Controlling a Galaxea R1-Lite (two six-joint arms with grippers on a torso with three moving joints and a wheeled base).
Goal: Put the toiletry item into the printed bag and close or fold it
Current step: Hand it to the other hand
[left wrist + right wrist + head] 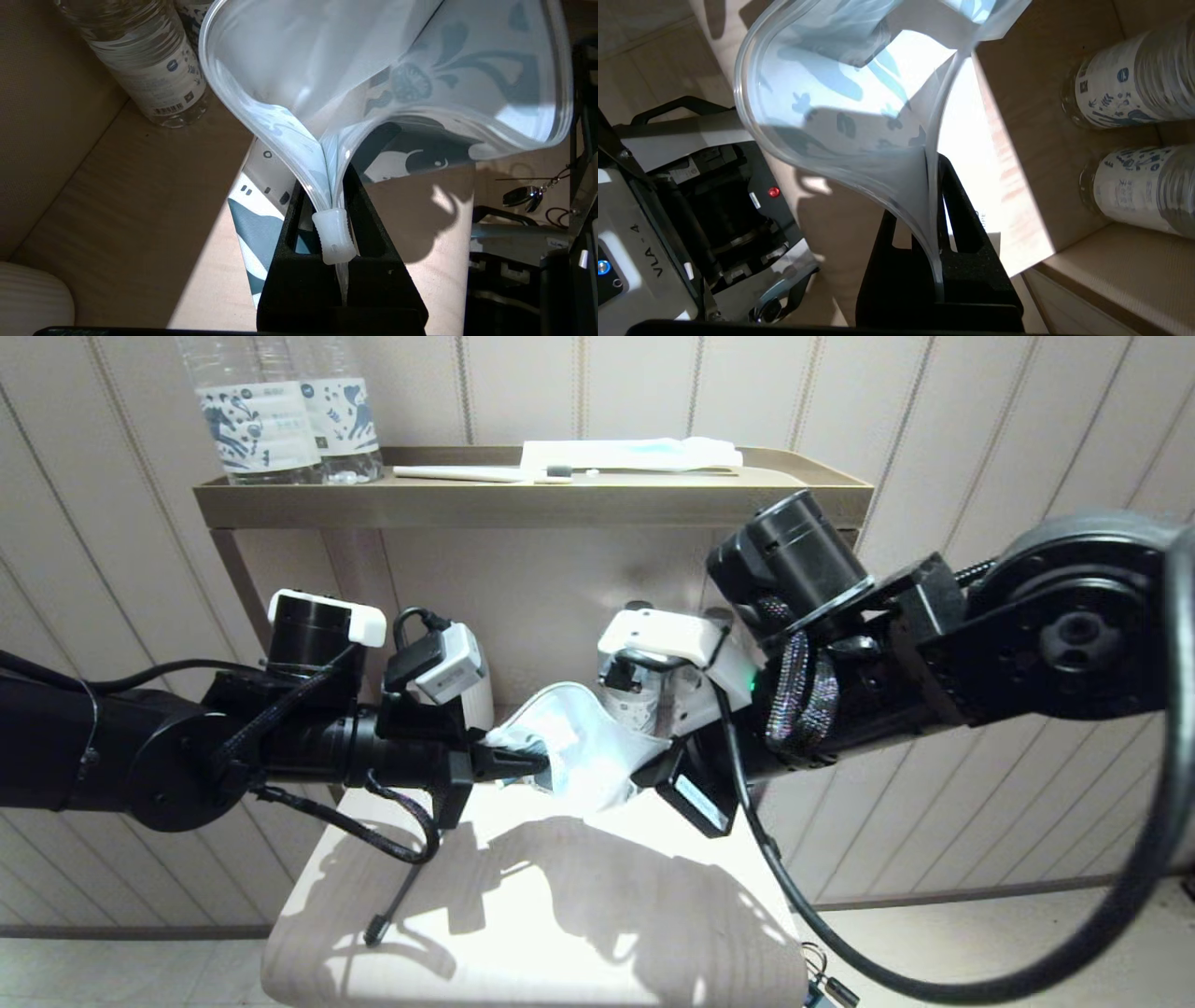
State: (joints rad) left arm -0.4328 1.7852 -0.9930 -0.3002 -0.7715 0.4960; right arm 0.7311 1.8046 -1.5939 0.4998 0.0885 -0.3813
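Head view: we see both arms meeting over the pale table (560,915), the printed bag (579,747) strung between them above its far part.
Left gripper (523,763): clamped tight on the bag's left end; in our left wrist view the jaws pinch the zip edge right at the white slider (334,235).
Right gripper (653,767): pinched shut on the bag's right end; our right wrist view shows the zip rim running down between its black fingers (959,205).
Bag mouth: gaping wide open between the two grips, rim bowed, blue motifs showing through.
Hidden: we cannot make out any toothbrush inside the bag; the right fingertips are masked by the bag in the head view.
Only head view: the upper shelf (523,499) with a white toothbrush (485,473), a flat packet (630,454) and two bottles (280,420).
All views: bottles (1129,140) standing far on the table.
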